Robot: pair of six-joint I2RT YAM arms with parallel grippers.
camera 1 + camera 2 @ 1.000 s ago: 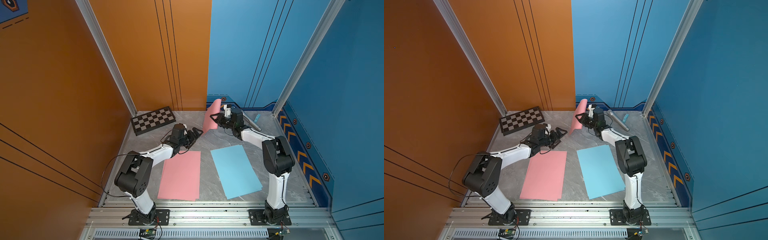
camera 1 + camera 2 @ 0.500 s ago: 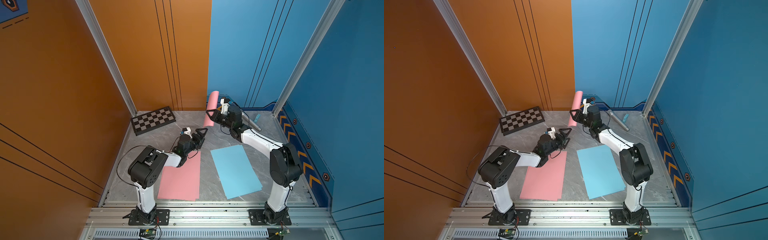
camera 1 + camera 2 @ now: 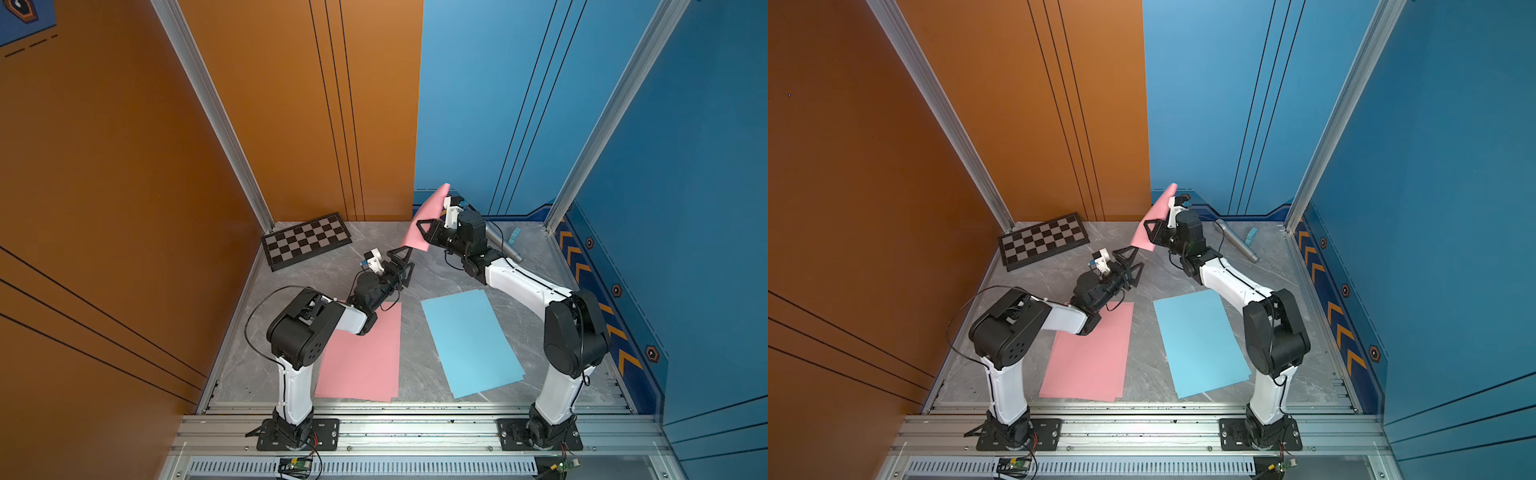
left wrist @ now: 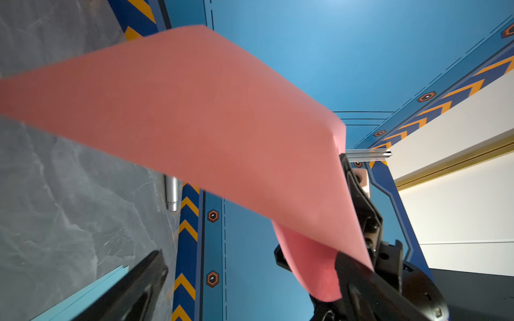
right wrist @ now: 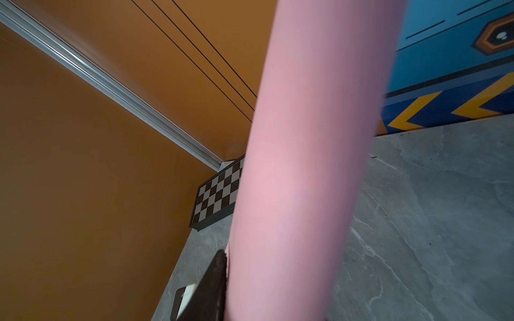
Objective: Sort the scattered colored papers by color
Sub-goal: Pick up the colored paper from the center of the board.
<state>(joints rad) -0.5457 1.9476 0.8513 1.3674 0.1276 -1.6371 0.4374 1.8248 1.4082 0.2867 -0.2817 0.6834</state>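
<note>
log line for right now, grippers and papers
right gripper: shut on pink sheet, raised | left gripper: open, near its lower corner | pink stack, blue stack: flat on table

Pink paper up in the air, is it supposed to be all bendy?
It looks odd: one pink sheet is off the table, pinched in the right fingers and curled over, while the other pink papers lie flat in a pile.

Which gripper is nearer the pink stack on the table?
Left. The left gripper hangs open just beyond the pink stack; the right gripper, holding a pink sheet, is farther back and higher.
</note>
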